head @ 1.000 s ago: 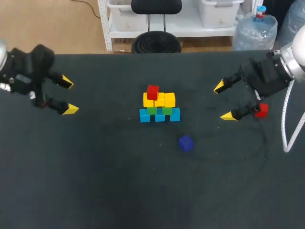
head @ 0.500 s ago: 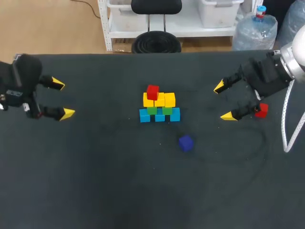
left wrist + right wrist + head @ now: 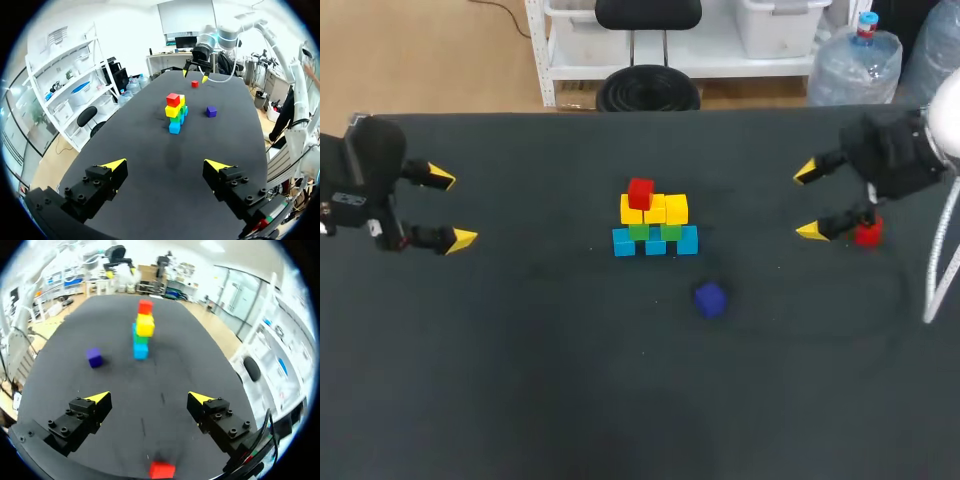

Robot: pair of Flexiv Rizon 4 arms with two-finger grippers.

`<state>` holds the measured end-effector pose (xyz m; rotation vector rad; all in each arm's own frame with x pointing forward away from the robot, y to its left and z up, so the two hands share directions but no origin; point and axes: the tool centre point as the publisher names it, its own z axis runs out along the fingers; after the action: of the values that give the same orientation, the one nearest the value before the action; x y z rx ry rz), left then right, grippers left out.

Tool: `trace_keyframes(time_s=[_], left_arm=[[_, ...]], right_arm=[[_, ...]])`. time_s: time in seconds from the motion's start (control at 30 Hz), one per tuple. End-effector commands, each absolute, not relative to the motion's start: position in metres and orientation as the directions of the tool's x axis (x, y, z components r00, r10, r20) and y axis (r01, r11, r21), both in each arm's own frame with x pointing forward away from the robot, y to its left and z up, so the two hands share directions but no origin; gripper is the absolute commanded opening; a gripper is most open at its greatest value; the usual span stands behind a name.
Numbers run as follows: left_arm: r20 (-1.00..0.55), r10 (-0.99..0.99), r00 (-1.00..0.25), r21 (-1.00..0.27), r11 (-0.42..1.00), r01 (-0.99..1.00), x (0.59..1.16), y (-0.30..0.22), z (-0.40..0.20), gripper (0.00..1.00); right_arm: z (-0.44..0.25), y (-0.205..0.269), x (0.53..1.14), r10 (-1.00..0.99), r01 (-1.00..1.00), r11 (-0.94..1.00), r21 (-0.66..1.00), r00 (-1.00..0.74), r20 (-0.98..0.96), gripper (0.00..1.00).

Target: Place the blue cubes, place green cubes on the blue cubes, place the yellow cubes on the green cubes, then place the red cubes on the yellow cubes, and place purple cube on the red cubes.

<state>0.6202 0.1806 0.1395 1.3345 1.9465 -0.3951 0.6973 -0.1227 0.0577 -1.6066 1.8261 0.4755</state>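
Observation:
A cube stack (image 3: 654, 221) stands mid-table: blue cubes (image 3: 655, 241) at the base, green cubes (image 3: 653, 231) on them, yellow cubes (image 3: 653, 209) above, and one red cube (image 3: 641, 192) on the left yellow cube. It also shows as the stack (image 3: 175, 111) and the stack (image 3: 142, 330). A purple cube (image 3: 710, 299) (image 3: 211, 111) (image 3: 93, 357) lies alone in front of it. A second red cube (image 3: 868, 233) (image 3: 161, 470) lies at the right, under and just behind my open right gripper (image 3: 811, 201) (image 3: 150, 399). My left gripper (image 3: 448, 208) (image 3: 165, 164) is open and empty at the far left.
The black table (image 3: 570, 380) spreads wide on every side of the stack. My right arm's white cable (image 3: 938, 270) hangs by the right edge.
My left gripper drew back toward the left edge. My right gripper shifted right and a little toward the far edge, over the loose red cube. The cubes have not moved.

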Motion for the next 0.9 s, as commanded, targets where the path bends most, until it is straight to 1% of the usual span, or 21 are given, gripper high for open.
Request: trace_keyframes(time_s=[0.03,0.2,0.4,0.6,0.8,0.9], left_arm=[[-0.717,0.671,-0.190,0.149,0.413,0.898,0.620,0.182,0.139,1.00],[-0.717,0.671,-0.190,0.149,0.413,0.898,0.620,0.182,0.139,1.00],[-0.717,0.671,-0.190,0.149,0.413,0.898,0.620,0.182,0.139,1.00],[-0.717,0.671,-0.190,0.149,0.413,0.898,0.620,0.182,0.139,1.00],[-0.717,0.671,-0.190,0.149,0.413,0.898,0.620,0.182,0.139,1.00],[-0.717,0.671,-0.190,0.149,0.413,0.898,0.620,0.182,0.139,1.00]], right_arm=[[0.069,-0.153,0.678,-0.764,-0.944,0.279,-0.177,-0.107,-0.636,1.00],[0.068,-0.180,0.669,-0.773,-0.918,0.352,-0.183,-0.174,-0.610,1.00],[0.062,-0.200,0.666,-0.773,-0.900,0.407,-0.158,-0.247,-0.584,1.00],[0.054,-0.220,0.670,-0.734,-0.875,0.476,-0.088,-0.340,-0.588,1.00],[0.044,-0.227,0.676,-0.720,-0.886,0.464,-0.009,-0.371,-0.587,1.00],[0.040,-0.227,0.677,-0.741,-0.900,0.436,0.005,-0.362,-0.565,1.00]])
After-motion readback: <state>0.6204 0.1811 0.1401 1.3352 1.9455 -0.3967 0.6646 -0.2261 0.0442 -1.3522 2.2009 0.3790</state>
